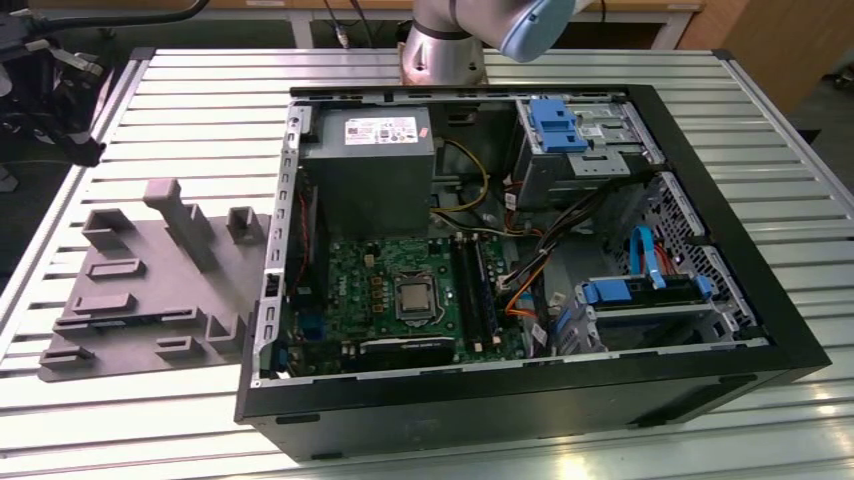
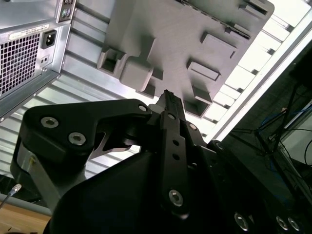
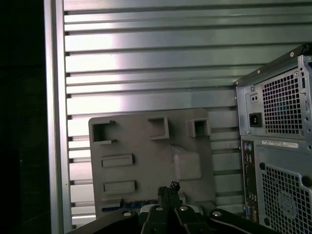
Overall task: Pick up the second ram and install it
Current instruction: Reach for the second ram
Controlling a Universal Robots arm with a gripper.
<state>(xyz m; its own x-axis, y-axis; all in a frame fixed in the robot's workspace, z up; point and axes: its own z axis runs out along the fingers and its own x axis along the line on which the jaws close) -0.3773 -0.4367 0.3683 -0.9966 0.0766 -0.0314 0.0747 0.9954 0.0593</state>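
My gripper (image 2: 165, 95) hangs high above the light grey plastic tray (image 2: 180, 29), its two black fingers pressed together with nothing between them. In the first wrist view the gripper (image 3: 168, 187) points down at the tray (image 3: 146, 161). A thin bluish strip (image 3: 129, 203) lies along the tray's edge next to the fingers. I cannot tell whether that strip is the second ram. In the exterior view the tray (image 1: 147, 290) sits at the exterior view's left of the open computer case (image 1: 747, 330). The long black motherboard slots (image 1: 474, 290) run beside the processor socket.
The tray carries raised blocks and a tall post (image 1: 167, 200). Inside the case are a grey power supply (image 1: 367, 175), blue drive brackets (image 1: 554, 125) and loose cables. The case's rear panel (image 3: 278, 146) stands close beside the tray. The slatted metal table (image 1: 200, 100) ends near the tray.
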